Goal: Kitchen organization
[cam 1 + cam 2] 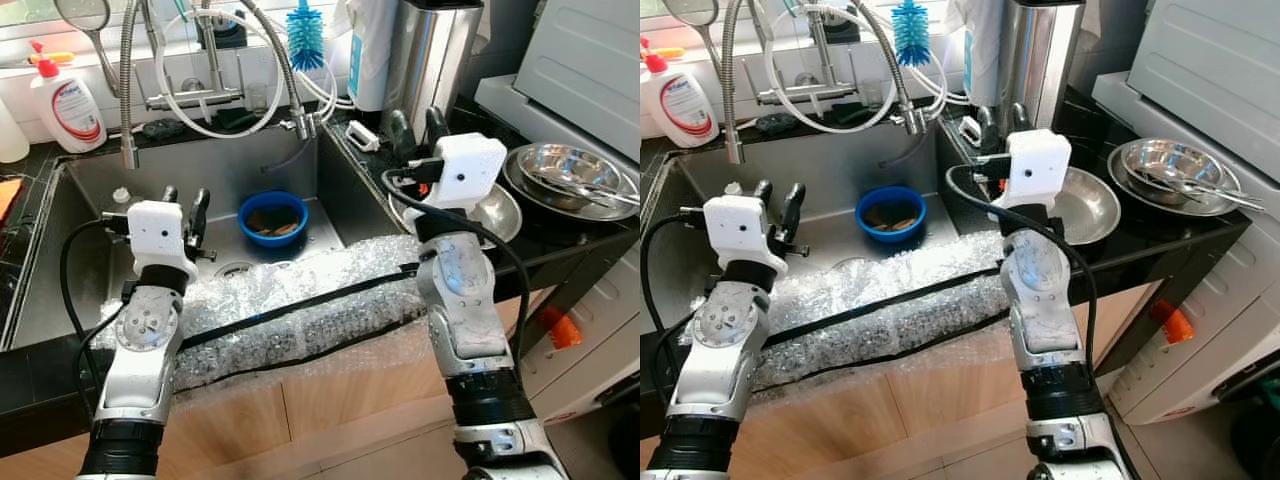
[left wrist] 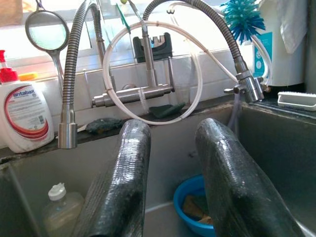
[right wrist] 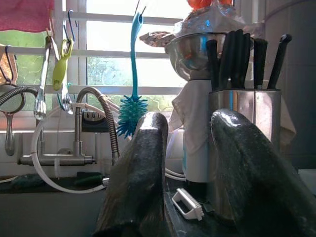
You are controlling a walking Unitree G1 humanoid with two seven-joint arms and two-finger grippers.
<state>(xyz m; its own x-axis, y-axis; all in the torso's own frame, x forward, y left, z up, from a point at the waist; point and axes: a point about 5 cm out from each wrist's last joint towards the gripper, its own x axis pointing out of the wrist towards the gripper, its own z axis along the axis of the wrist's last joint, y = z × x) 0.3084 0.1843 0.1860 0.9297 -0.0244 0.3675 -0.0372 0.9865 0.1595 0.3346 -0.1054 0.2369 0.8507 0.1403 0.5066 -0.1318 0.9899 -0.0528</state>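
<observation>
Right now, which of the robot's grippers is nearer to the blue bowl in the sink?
Left. The left gripper hovers open over the sink, just beside the blue bowl. The right gripper is open over the counter, beyond the sink's edge.

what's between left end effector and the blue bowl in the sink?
Bare steel sink floor. In the left eye view, the left end effector hovers open over the sink, and nothing lies between it and the blue bowl; a drain sits just nearer the robot.
</observation>
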